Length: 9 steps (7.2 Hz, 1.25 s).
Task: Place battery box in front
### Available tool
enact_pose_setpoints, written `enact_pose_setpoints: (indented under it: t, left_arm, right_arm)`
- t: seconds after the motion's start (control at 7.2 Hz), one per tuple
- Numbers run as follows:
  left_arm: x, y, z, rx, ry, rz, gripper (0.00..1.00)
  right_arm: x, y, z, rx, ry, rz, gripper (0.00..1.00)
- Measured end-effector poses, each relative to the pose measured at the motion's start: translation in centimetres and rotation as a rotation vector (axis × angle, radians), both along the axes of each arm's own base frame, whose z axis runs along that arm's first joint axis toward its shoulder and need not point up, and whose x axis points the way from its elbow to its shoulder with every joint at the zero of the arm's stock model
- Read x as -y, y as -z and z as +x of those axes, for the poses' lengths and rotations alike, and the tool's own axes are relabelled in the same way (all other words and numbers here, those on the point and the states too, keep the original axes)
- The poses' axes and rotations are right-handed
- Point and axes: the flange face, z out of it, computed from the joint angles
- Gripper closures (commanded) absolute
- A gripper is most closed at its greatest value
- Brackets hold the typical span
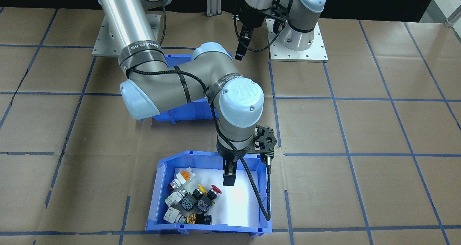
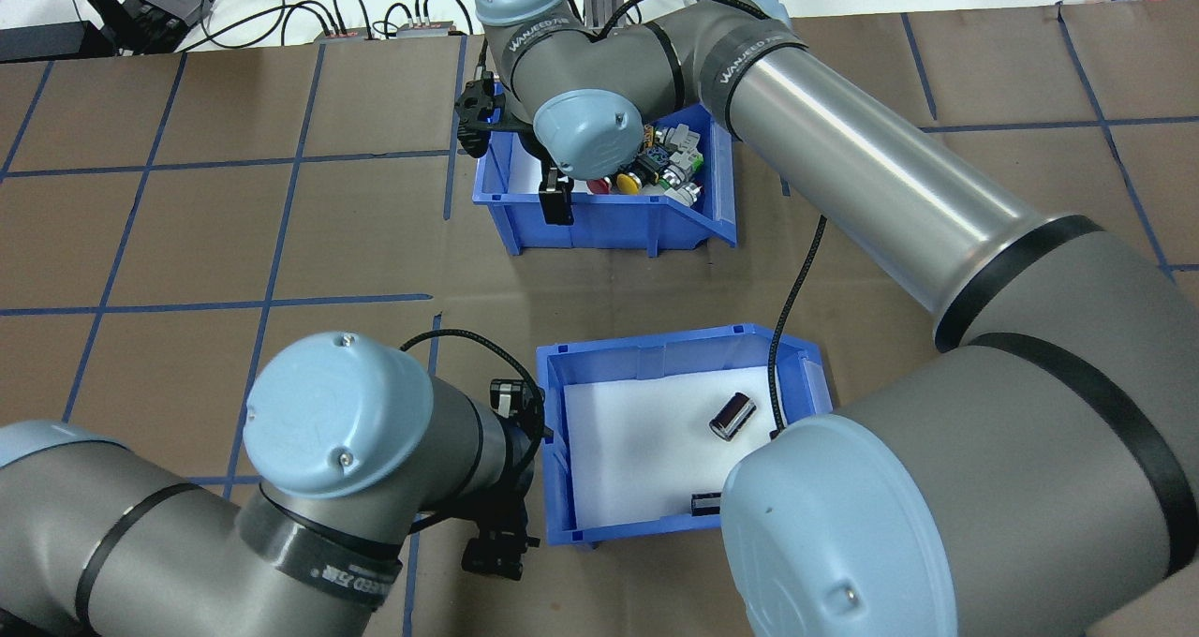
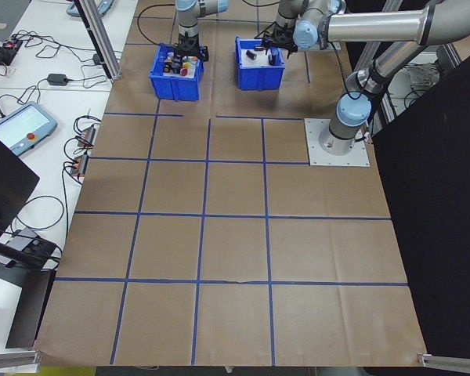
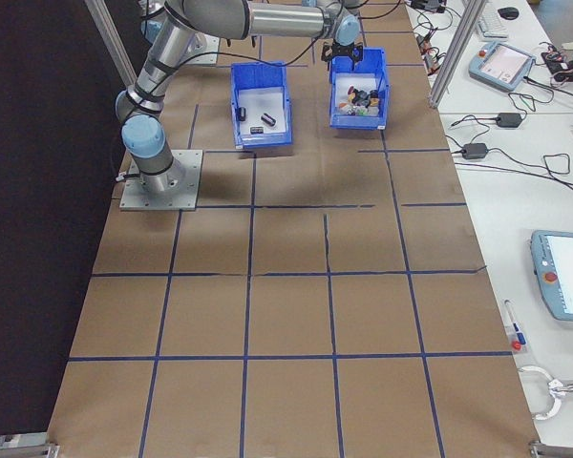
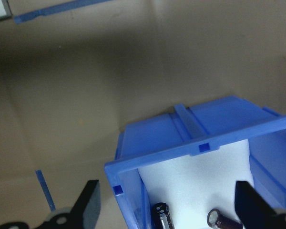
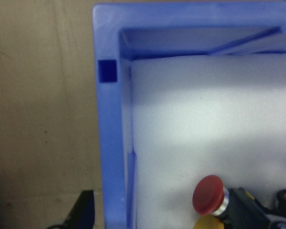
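I have the table (image 2: 187, 244) papered brown with a blue tape grid, and both arms are working at its robot end. The right arm (image 2: 862, 178) stretches far out across it. The left arm (image 2: 337, 431) is folded in near the base.

There are two blue bins. The battery box (image 2: 646, 342) is the near one, close to the robot, with its long axis running left to right. The switch bin (image 2: 609, 229) sits beyond it on the far side, well apart from it. By my reading the battery box is not in front yet.

The left gripper (image 5: 169, 210) hovers just beside the box's left end. Its fingers (image 5: 90, 202) are spread wide and hold nothing, and in the wrist view a corner of the box's rim lies between them. So the box lies to the right of this gripper, and this is clearly the nearer arm for the grasp. I'd take the left end wall.

The right gripper (image 1: 228, 178) hangs over the switch bin at its near wall. One finger (image 6: 83, 210) shows outside that wall, clear of it. I can't pick out the other, but the jaws look spread and nothing is gripped.

In the box, three dark cells lie on the white liner. The right arm partly hides them.
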Motion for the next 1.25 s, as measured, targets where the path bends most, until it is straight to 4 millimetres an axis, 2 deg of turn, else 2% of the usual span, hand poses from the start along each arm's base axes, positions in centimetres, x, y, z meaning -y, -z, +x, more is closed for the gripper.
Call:
enact_pose_setpoints:
  t: [0.14,0.42,0.56,0.97,1.11,1.25]
  left_arm:
    - [-0.9,1.4,-1.7,0.004,-0.046,0.022,0.0]
    - [-1.7,3.4,-5.0,-0.012,-0.113,0.018,0.0]
    - [-1.7,4.2,-6.0,-0.02,-0.143,0.016,0.0]
    - [-1.5,5.9,-7.3,-0.023,-0.178,0.024,0.0]
    - [-1.6,6.6,-8.0,-0.024,-0.179,0.024,0.02]
    - [-1.8,7.4,-8.7,-0.022,-0.171,0.026,0.09]
  right_arm:
    - [-0.1,0.8,-0.1,-0.005,0.002,0.006,0.32]
    - [0.0,0.3,-0.2,-0.002,0.006,-0.003,0.84]
    - [0.1,-0.1,-0.4,-0.01,0.003,-0.013,0.98]
    - [0.7,-2.5,-1.9,-0.048,-0.001,-0.065,1.0]
    - [1.3,-4.2,-3.0,-0.045,-0.017,-0.083,1.0]
    - [2.1,-5.9,-5.1,-0.044,-0.029,-0.096,1.0]
